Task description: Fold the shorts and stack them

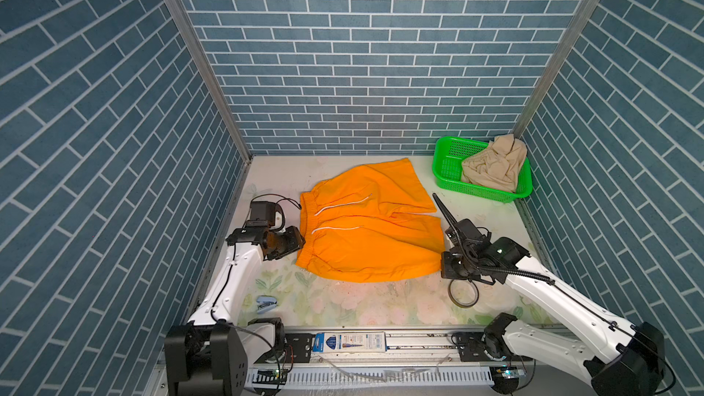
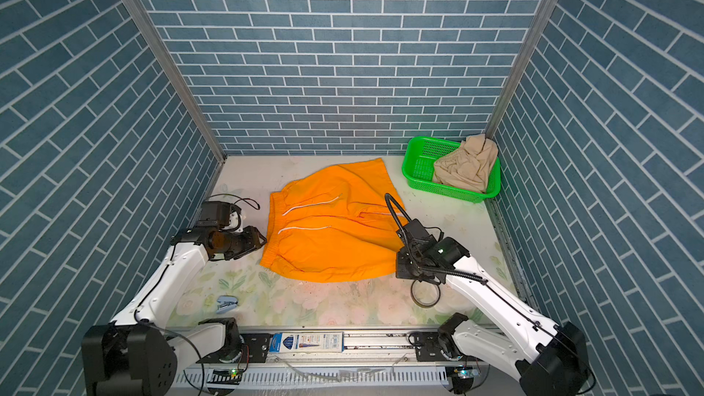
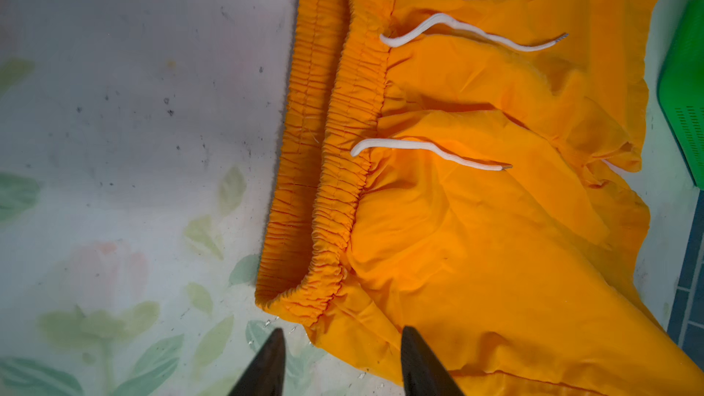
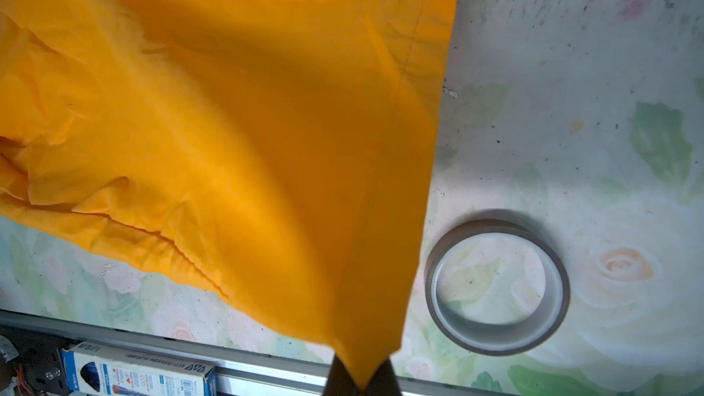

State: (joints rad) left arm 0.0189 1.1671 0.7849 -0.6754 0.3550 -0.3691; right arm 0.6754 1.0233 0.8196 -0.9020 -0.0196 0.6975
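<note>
- Shorts (image 1: 365, 230) in bright orange lie spread out in the middle of the desk (image 1: 343, 310), which has a flowery cover.
- Their bunched waistband (image 3: 343, 169) points to the left edge of the desk. The two legs point to the right edge.
- Two ends of a white drawstring (image 3: 430, 150) lie on top of the orange cloth, just beside the waistband.
- The left gripper (image 3: 343, 360) is moving well above the desk, by the near corner of the waistband. Its two dark fingers (image 3: 266, 367) are spread apart with nothing between them. One finger is over the bare desk and one is over the edge of the orange shorts.
- The right gripper (image 4: 360, 379) is squeezed tight on the bottom corner of the near leg. The cloth is pulled up to a point there, a little off the desk.
- A roll of tape (image 4: 495, 337) lies flat on the desk just beside the right gripper, apart from the orange shorts.
- The beige shorts (image 1: 491, 169) are a crumpled heap inside a green basket (image 1: 445, 169) at the far right corner of the desk. The heap sticks up above the basket's rim on the far side.
- A small blue stapler (image 1: 265, 303) lies near the near left corner, well apart from the shorts.
- A blue and white box (image 1: 350, 341) lies on the metal rail (image 1: 419, 340) along the near edge.
</note>
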